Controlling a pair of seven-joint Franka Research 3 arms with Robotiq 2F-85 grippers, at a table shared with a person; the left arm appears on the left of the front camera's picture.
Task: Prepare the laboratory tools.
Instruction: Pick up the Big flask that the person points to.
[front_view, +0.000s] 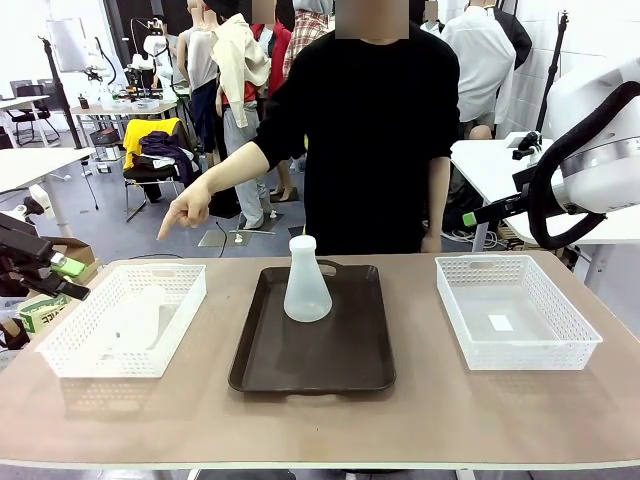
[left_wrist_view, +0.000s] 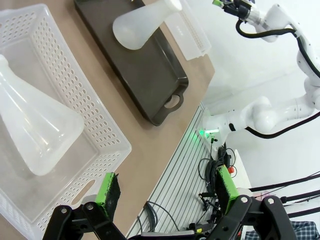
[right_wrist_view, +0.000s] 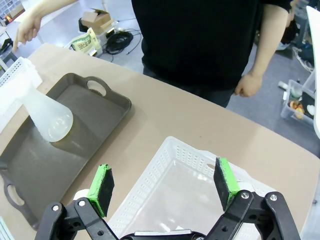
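Both hands open: left hand (left_wrist_view: 167, 192), right hand (right_wrist_view: 162, 182)

Your upright flask (front_view: 307, 285) stands on the brown tray (front_view: 260, 360) at mid-counter (front_view: 420, 420); the second flask (front_view: 135, 318) lies on its side in the left basket (front_view: 60, 352). Neither hand holds anything.

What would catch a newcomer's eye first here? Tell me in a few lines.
A frosted conical flask stands upright on the dark brown tray at the table's middle. A second flask sits inside the white mesh basket on the robot's left, and the person's hand points down toward that basket from the far side.
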